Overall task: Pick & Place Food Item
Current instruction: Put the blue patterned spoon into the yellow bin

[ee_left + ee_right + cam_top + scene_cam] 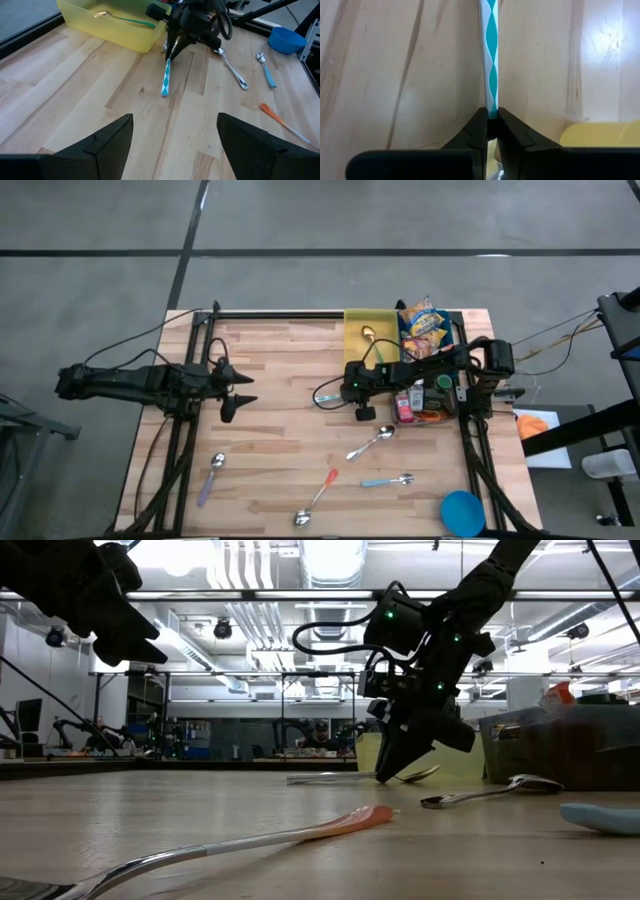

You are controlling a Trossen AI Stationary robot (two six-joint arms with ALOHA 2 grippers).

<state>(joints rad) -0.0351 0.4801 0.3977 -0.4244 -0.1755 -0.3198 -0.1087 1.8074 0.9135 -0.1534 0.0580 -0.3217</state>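
Observation:
A spoon with a teal-and-white patterned handle (166, 80) lies on the wooden table beside the near corner of the yellow tray (385, 330). My right gripper (491, 120) is shut on it there; the high view shows the gripper at mid table (347, 392). A second spoon (120, 19) rests inside the tray. A bright snack bag (422, 325) lies at the far right beside the tray. My left gripper (232, 388) hangs open above the left half of the table, nothing between its fingers (110, 137). My right gripper pinches the patterned handle at its bowl end (492, 111) between its two fingers. The fingers slant down from the table's right side, and the handle runs straight on ahead of them toward the left. The handle's free end (164, 92) is down at the table.
Several more spoons lie on the near half: a metal one (372, 442), an orange-handled one (322, 492), a blue-handled one (388, 480) and a purple-handled one (212, 476). A blue bowl (462, 512) sits at the near right corner. A dark bin of packets (432, 395) stands at the right.

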